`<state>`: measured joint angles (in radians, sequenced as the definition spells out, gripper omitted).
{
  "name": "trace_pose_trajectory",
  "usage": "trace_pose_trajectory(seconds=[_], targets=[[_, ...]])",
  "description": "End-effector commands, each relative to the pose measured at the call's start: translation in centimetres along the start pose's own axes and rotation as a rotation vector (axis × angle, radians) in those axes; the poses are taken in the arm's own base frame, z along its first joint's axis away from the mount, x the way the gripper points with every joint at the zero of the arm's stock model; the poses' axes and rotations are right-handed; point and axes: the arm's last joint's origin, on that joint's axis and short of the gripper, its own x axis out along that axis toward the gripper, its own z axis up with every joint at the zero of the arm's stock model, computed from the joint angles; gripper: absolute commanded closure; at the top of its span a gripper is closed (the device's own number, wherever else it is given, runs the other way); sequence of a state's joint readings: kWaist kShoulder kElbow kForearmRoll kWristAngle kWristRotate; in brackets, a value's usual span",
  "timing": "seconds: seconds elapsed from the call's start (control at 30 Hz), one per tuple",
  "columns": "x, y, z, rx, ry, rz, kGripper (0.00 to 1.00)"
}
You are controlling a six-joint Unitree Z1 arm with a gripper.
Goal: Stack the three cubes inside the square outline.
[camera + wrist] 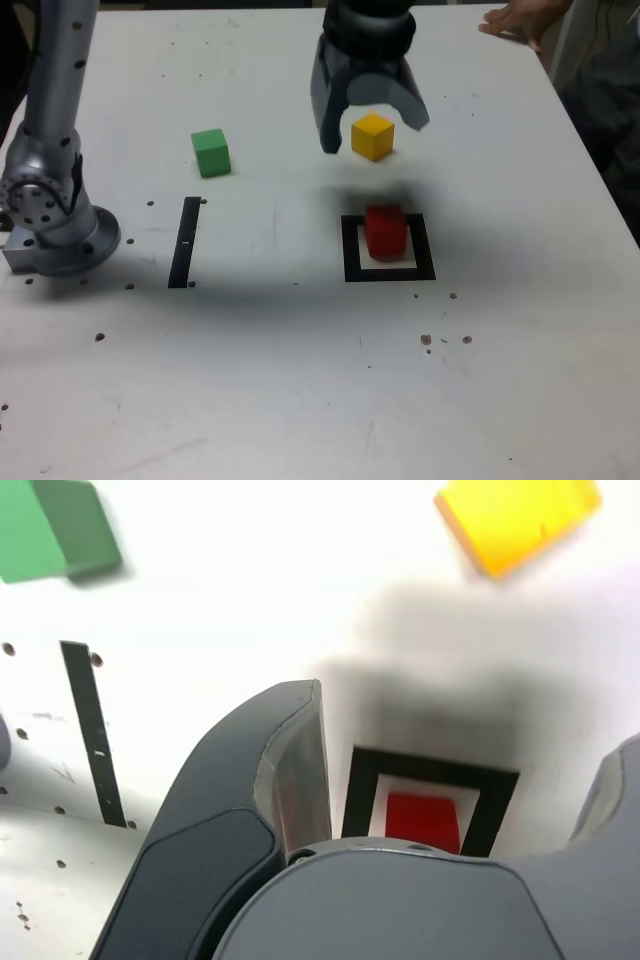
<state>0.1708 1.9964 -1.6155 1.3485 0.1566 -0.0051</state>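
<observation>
No lettering, numbers, labels or signs can be read anywhere on the worktop or around it.

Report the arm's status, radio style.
Gripper open, empty. Red cube inside square outline; yellow and green cubes outside. No obstruction seen around outline.

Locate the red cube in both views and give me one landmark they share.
Exterior view: red cube, right of centre at mid-height, inside the square outline.
Wrist view: red cube, in the picture's lower part just right of centre, partly cut off by the gripper body.
Shared landmark: the thin black strip, lying apart from the outline in both.
</observation>
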Motion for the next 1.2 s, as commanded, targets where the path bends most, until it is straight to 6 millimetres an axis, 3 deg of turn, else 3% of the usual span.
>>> trace_pose_trajectory(seconds=[0.0, 0.3, 0.77, 0.93, 1.17], targets=[[0.2, 1.3, 0.3, -0.028, 0.011, -0.002, 0.00], [2.1, 4.8, 1.7, -0.097, 0.063, -0.030, 0.00], [6.1, 8.8, 6.2, -0.112, 0.123, -0.090, 0.03], [6.5, 9.0, 7.0, -0.107, 0.148, -0.106, 0.12], [6.7, 8.7, 7.3, -0.096, 0.170, -0.126, 0.38]])
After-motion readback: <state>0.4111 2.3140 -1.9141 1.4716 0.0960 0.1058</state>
